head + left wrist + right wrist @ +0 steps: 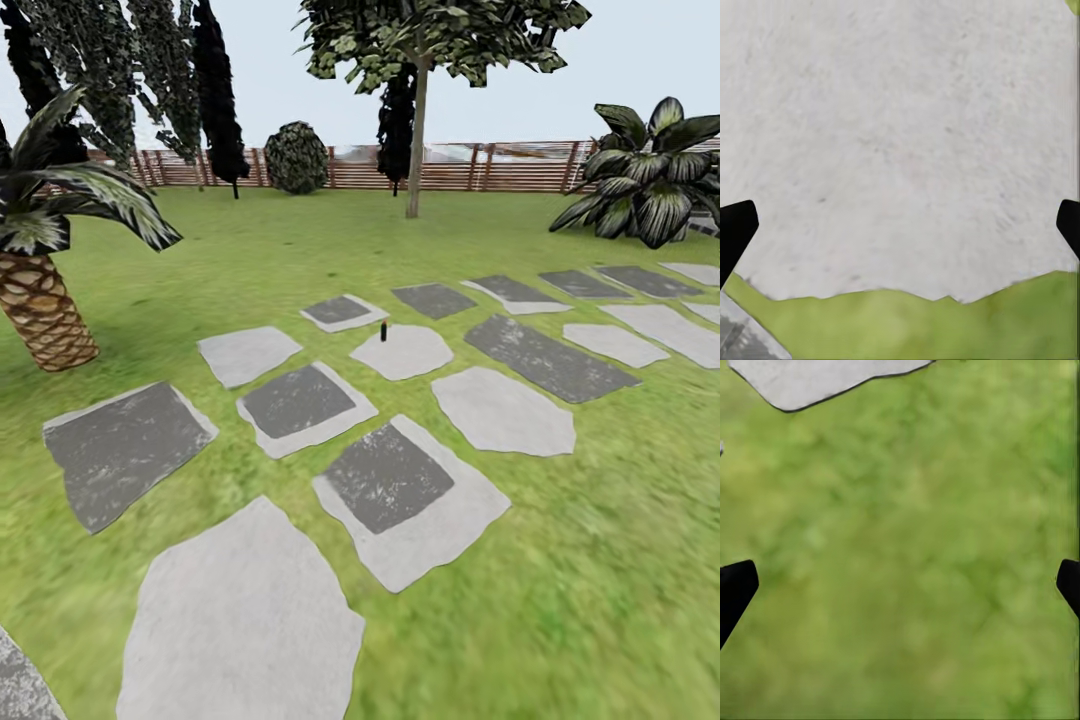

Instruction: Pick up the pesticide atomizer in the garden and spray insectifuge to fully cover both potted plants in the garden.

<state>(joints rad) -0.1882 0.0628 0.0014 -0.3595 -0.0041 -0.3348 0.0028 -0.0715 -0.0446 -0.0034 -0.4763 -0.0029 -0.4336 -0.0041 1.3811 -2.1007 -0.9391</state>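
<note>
The pesticide atomizer [383,331] stands upright on a pale slab [403,352] at 12 o'clock, well apart; left gripper [900,225] and right gripper [900,585] both spread, empty

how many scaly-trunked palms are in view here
1: the palm on the lawn at the head view's left edge, partly cut off. More could stand outside the frame.

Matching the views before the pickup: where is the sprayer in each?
Head: sprayer stands on a rounded slab, centre of picture.
Left wrist: left claw open above a pale slab edged by grass.
Right wrist: right claw open above grass.
Shared landmark: the grass.
</note>
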